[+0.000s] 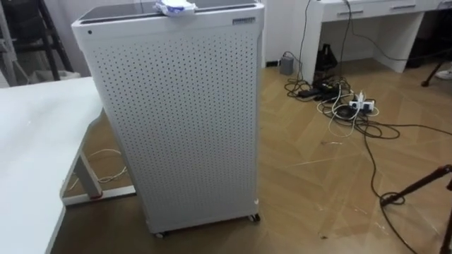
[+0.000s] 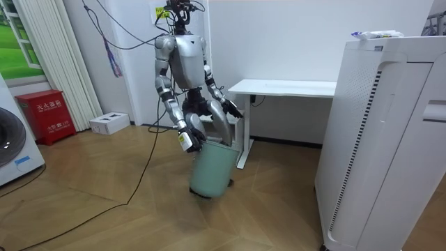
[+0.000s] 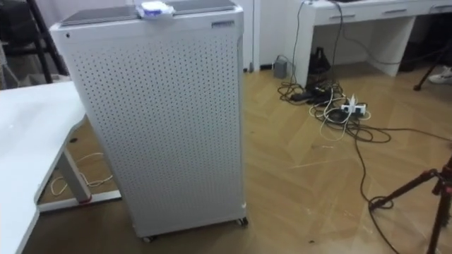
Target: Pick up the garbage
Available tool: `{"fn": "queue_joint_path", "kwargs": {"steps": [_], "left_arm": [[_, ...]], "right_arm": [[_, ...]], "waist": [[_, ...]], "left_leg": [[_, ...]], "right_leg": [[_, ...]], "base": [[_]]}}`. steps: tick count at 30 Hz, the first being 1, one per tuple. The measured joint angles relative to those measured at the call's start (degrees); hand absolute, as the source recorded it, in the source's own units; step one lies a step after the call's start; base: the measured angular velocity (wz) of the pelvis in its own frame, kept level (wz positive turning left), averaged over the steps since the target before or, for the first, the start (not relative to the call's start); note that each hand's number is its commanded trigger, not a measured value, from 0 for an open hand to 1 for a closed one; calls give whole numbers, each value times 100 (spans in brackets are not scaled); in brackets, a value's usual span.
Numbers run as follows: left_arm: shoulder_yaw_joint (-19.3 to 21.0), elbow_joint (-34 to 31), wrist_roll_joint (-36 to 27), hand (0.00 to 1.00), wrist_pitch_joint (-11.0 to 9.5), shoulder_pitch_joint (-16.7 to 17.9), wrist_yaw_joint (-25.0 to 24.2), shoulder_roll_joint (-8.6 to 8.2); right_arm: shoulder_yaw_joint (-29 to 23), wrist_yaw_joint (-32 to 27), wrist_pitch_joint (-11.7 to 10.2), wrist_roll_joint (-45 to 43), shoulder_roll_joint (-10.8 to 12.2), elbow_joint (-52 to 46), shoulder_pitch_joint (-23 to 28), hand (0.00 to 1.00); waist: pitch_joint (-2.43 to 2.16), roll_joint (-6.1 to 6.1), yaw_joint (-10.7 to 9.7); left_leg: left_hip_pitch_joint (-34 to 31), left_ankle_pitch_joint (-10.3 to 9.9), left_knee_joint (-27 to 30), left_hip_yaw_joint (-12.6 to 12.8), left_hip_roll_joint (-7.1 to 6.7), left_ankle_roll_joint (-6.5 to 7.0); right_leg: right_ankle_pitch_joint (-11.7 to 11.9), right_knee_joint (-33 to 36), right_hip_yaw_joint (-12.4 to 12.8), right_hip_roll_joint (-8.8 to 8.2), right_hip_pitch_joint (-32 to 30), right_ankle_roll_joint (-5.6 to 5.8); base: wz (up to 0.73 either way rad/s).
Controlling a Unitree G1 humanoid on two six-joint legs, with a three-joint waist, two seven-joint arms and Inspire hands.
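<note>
Garbage [image 1: 174,8] not picked yet: sits atop purifier [image 1: 183,120] at 12 o'clock, desk [image 1: 35,141] at 9. Bin [image 2: 211,171] w/ robot; right hand [image 2: 191,136] at rim, left hand [image 2: 228,108] above. Grip state: right closed on bin rim, left open. Left: approach, grab, bin.

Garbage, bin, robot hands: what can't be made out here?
Garbage: cut by the left eye view's top edge; kind unclear.
Trash bin contents: room view, hidden by its wall.
Right robot hand: holds the bin, but out of sight in both eye views.
</note>
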Motion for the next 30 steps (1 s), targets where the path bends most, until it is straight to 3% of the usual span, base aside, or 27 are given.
{"fn": "queue_joint_path", "kwargs": {"steps": [3, 5, 6, 7, 8, 9, 10, 11, 12, 13, 14, 15, 16, 17, 18, 19, 20, 21, 22, 23, 24, 25, 26, 27, 28, 30], "left_arm": [[-4, 0, 6, 0, 97, 152, -136, -11], [-1, 0, 7, 0, 122, 188, -250, -11], [5, -5, 17, 0, 130, 174, -322, -8], [15, -21, 34, 0, 130, 165, -359, -14], [36, -77, 64, 0, 126, 154, -443, -26], [32, -76, 109, 0, 100, 118, -481, -22], [36, -54, 107, 0, 92, 49, -486, -13], [48, -45, 107, 0, 82, -91, -480, 0], [46, -40, 98, 0, 41, -193, -460, 15], [46, -42, 96, 0, 32, -233, -443, 23], [42, -45, 100, 0, 24, -336, -411, 26], [21, -46, 106, 0, -10, -431, -329, 25], [20, -48, 116, 0, -24, -467, -291, 27], [21, -62, 138, 0, -52, -568, -208, 25], [21, -53, 114, 0, -42, -652, -151, 3], [20, -53, 112, 0, -41, -676, -128, -20], [20, -60, 105, 0, -41, -679, -92, -68], [21, -68, 94, 0, -35, -655, -92, -82], [23, -68, 90, 0, -30, -650, -88, -80], [7, -64, 90, 0, -31, -672, -68, -67], [0, -56, 79, 0, -37, -668, -35, -62], [-21, -55, 64, 0, -39, -654, -16, -54], [-32, -32, -12, 0, -30, -649, 18, -90], [-36, -60, -36, 0, -56, -620, 18, -153], [-36, -57, -35, 0, -78, -599, 14, -169], [-11, -45, -37, 0, -87, -559, 26, -168]], "right_arm": [[10, -5, 62, 41, -18, 9, 66, 100], [7, -2, 81, 21, -28, 9, 101, 100], [4, -2, 176, -32, -23, 3, 102, 100], [-3, -4, 201, -96, -26, -1, 96, 100], [-7, -11, 208, -177, -39, -21, 87, 100], [-9, -48, 214, -162, -55, -34, 72, 100], [-3, -70, 233, -151, -62, -31, 63, 100], [-1, -94, 285, -134, -72, -25, 56, 100], [0, -140, 315, -129, -55, -25, 37, 100], [4, -177, 315, -128, -34, -26, 24, 100], [4, -231, 315, -107, -15, -25, 2, 100], [5, -230, 308, -101, -16, -25, -13, 100], [6, -222, 303, -101, -12, -25, -17, 100], [9, -202, 254, -99, -16, -14, -36, 100], [14, -183, 246, -40, -33, 14, -154, 100], [21, -174, 241, 5, -45, 13, -192, 100], [18, -171, 218, 59, -48, 3, -284, 100], [29, -190, 158, 67, -30, -1, -355, 100], [48, -208, 124, 73, -22, 1, -366, 100], [61, -225, 42, 77, -9, 13, -359, 100], [61, -254, 3, 77, 0, 26, -341, 100], [69, -276, -21, 79, 7, 30, -323, 100], [78, -285, -73, 81, 6, 63, -295, 100], [82, -332, -80, 87, 10, 155, -252, 100], [80, -342, -81, 92, 22, 193, -248, 100], [56, -411, -82, 97, 33, 236, -225, 100]], "waist": [[11, 15, 53], [23, 48, 51], [-5, -20, 49], [-19, -60, 61], [-61, -188, 122], [-93, -198, 183], [-59, -256, 207], [-19, -304, 224], [-15, -313, 223], [-16, -321, 225], [-21, -315, 207], [-38, -289, 210], [-66, -239, 223], [-61, -241, 248], [-20, -209, 337], [-3, -193, 351], [32, -112, 359], [31, -1, 350], [20, 34, 331], [28, 61, 245], [25, 52, 171], [2, 11, 178], [-16, -16, 155], [-54, 11, 128], [-78, 73, 125], [-43, 56, 21]], "left_leg": [[-94, 332, -969, 21, -70, 23], [-83, 479, -1081, 65, -9, 88], [-122, 926, -904, 148, -50, 291], [-141, 1110, -815, 202, -94, 361], [-175, 1335, -576, 310, -191, 536], [-222, 1254, -190, 439, -277, 790], [-234, 1058, 46, 480, -343, 917], [-237, 679, 500, 574, -373, 947], [-177, 297, 825, 606, -394, 977], [-127, 143, 926, 612, -407, 987], [40, -114, 1021, 618, -415, 1011], [256, -282, 955, 603, -416, 1018], [364, -337, 890, 572, -414, 1014], [563, -436, 731, 548, -401, 986], [770, -481, 575, 534, -396, 967], [888, -490, 466, 523, -396, 951], [1120, -506, 278, 372, -374, 912], [1280, -554, 170, 241, -281, 822], [1357, -568, 106, 193, -245, 792], [1526, -594, 9, 39, -184, 719], [1619, -676, 21, -97, -142, 615], [1632, -731, 48, -137, -135, 569], [1634, -899, 237, -282, -76, 443], [1635, -958, 332, -414, 23, 360], [1682, -955, 323, -422, 88, 345], [1927, -910, 97, -416, 211, 257]], "right_leg": [[-400, 175, 163, 70, 318, -108], [-687, 257, 307, 81, 564, -85], [-868, 251, 431, 10, 713, -51], [-948, 230, 517, -60, 776, -31], [-1050, 155, 716, -209, 919, 31], [-1138, 148, 771, -388, 1032, 128], [-1159, 251, 731, -491, 1077, 184], [-1084, 640, 563, -644, 1066, 522], [-823, 1324, 321, -779, 901, 973], [-604, 1670, 198, -841, 803, 1119], [24, 2250, -26, -919, 633, 1258], [836, 2689, -235, -948, 436, 1302], [1231, 2862, -332, -977, 338, 1297], [1380, 3302, -420, -1082, 60, 1281], [1116, 3772, -513, -1202, -344, 1162], [971, 3910, -553, -1253, -546, 1102], [684, 3958, -624, -1293, -917, 1006], [489, 3735, -703, -1304, -1251, 1000], [415, 3520, -726, -1317, -1356, 1003], [335, 2824, -722, -1357, -1526, 1038], [349, 1820, -681, -1436, -1522, 1061], [418, 1261, -590, -1443, -1481, 1128], [657, 624, -448, -1431, -1418, 1069], [629, 334, -615, -1263, -1152, 1002], [633, 225, -689, -1202, -1023, 977], [598, -15, -853, -1087, -638, 923]], "base": [[-30], [-34], [-35], [-43], [-51], [-48], [-30], [-12], [-4], [7], [13], [15], [0], [-20], [-29], [-31], [-24], [-15], [19], [49], [51], [44], [40], [42], [53], [53]]}}
